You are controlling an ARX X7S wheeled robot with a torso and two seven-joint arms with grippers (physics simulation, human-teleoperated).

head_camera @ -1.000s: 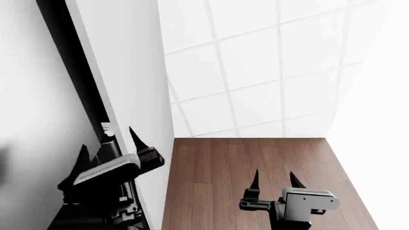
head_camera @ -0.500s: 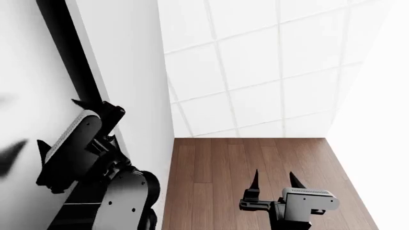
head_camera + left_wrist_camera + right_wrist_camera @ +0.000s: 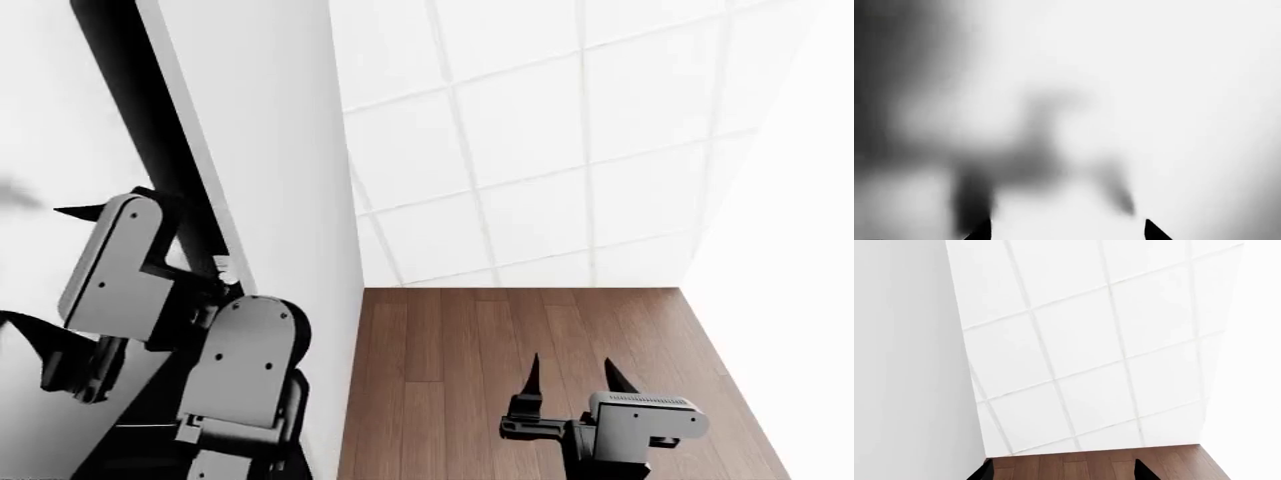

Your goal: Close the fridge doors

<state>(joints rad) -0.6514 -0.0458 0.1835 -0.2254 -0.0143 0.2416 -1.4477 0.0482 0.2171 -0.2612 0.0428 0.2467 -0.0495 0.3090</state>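
Left gripper (image 3: 47,290) against white fridge door (image 3: 254,130); no writing legible.

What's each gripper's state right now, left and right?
Left gripper: open, holding nothing, close against the fridge door.
Right gripper: open, empty, over the wood floor.

Head view down over arms; wrist views forward, tiled wall (image 3: 1107,340) shared by head and right wrist

Brown plank floor (image 3: 534,340) at six o'clock; white wall (image 3: 534,130) gridded with pale tile lines at twelve; glossy white fridge door (image 3: 267,130), black-edged, at ten; grey-and-black arms.
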